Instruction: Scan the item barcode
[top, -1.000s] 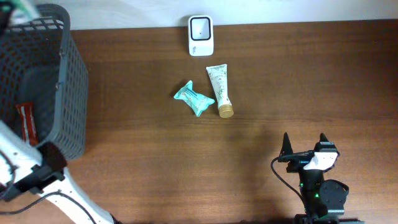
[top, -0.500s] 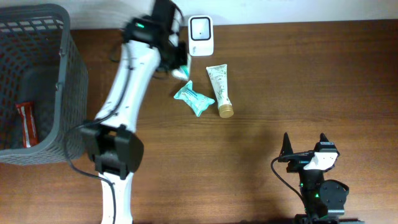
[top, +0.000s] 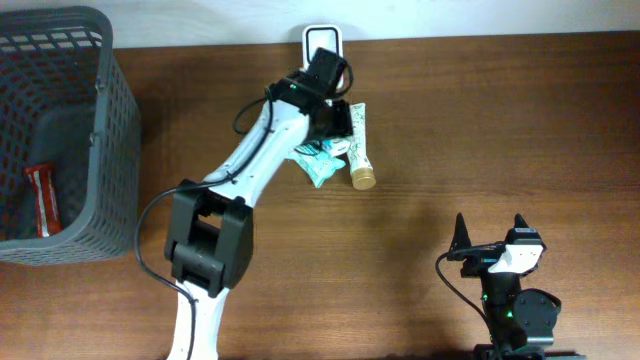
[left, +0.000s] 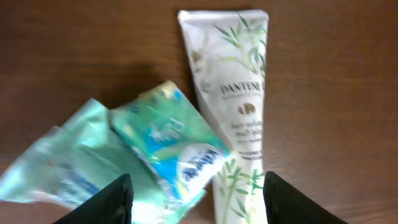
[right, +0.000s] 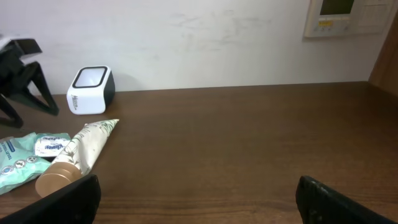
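Note:
The white barcode scanner (top: 322, 38) stands at the table's far edge, partly hidden by my left arm. In front of it lie a white Pantene tube (left: 235, 106) with a gold cap (top: 363, 180), a large teal packet (left: 59, 177), and a small teal-and-blue packet (left: 169, 144) resting on the large one. My left gripper (left: 198, 205) hovers open just above this small packet and the tube, with nothing between its fingers (left: 113, 202). Near the front right, my right gripper (top: 490, 232) is open and empty over bare wood.
A dark mesh basket (top: 100, 110) stands at the far left with a red packet (top: 40, 200) inside. From the right wrist, the scanner (right: 90, 90), the tube (right: 87, 144) and the teal packets (right: 18, 165) sit far left, against a white wall.
My left arm swung from the basket past the scanner, carrying the small packet. Its jaws have opened, and the packet now lies on the large teal one beside the tube. Right arm unmoved.

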